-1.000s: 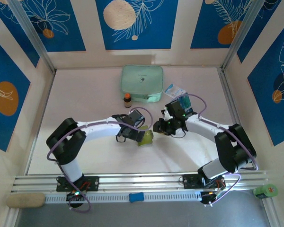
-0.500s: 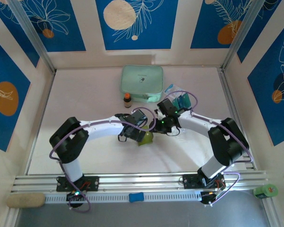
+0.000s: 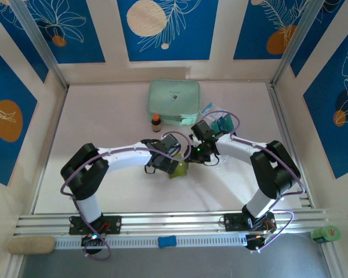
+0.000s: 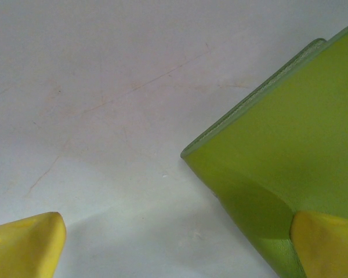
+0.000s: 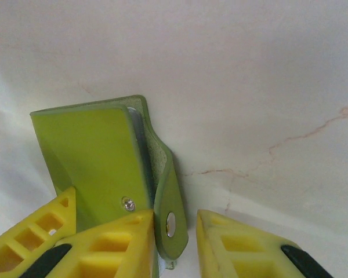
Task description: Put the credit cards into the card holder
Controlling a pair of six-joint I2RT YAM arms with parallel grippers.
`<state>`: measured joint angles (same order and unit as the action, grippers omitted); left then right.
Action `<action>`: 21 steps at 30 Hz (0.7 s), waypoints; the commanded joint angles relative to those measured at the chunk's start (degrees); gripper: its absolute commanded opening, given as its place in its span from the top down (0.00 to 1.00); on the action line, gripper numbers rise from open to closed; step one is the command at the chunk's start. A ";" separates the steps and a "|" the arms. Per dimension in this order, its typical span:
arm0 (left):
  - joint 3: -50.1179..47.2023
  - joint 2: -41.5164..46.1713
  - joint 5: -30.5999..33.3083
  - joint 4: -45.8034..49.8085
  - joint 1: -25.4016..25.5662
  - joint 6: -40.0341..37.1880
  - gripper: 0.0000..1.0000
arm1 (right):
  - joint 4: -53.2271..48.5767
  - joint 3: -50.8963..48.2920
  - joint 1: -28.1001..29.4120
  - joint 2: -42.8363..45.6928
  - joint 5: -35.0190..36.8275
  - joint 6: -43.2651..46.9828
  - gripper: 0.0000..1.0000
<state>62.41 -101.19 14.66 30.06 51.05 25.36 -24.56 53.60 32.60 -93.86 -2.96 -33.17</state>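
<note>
The olive-green card holder [image 3: 179, 168] lies flat on the table between both grippers. In the right wrist view the card holder [image 5: 93, 156] shows its silver stud [image 5: 127, 203], and its strap tab [image 5: 169, 191] lies between the fingers of my right gripper [image 5: 174, 223]. That gripper is open: the left finger touches the tab, the right one stands off it. My left gripper [image 4: 180, 231] is spread wide, with one fingertip [image 4: 327, 243] against the card holder [image 4: 290, 145]. The teal and blue credit cards [image 3: 224, 123] lie behind the right arm.
A mint-green zip case [image 3: 173, 102] sits at the back middle, with a small brown bottle [image 3: 156, 122] in front of it. A clear packet [image 3: 211, 109] lies beside the cards. Bare table spreads to the left and toward the near edge.
My right gripper has come down slightly at the card holder and has the strap tab between its fingers. The left arm has barely shifted.
</note>
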 commanded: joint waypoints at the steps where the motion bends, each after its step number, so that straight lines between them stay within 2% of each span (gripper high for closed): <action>1: -0.80 -2.57 0.72 3.33 0.37 -1.11 0.00 | -1.26 1.41 -0.26 0.27 0.22 0.65 0.75; 10: -0.72 -2.69 0.46 3.08 0.38 -1.20 0.00 | -1.13 1.34 -0.53 0.86 0.10 0.47 0.90; 21: -0.83 -2.68 0.29 3.08 0.38 -1.20 0.00 | -1.45 1.72 -0.87 1.89 -0.11 0.21 0.82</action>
<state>62.41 -101.34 14.63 29.87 51.13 25.36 -24.86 53.69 32.10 -93.58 -2.92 -32.99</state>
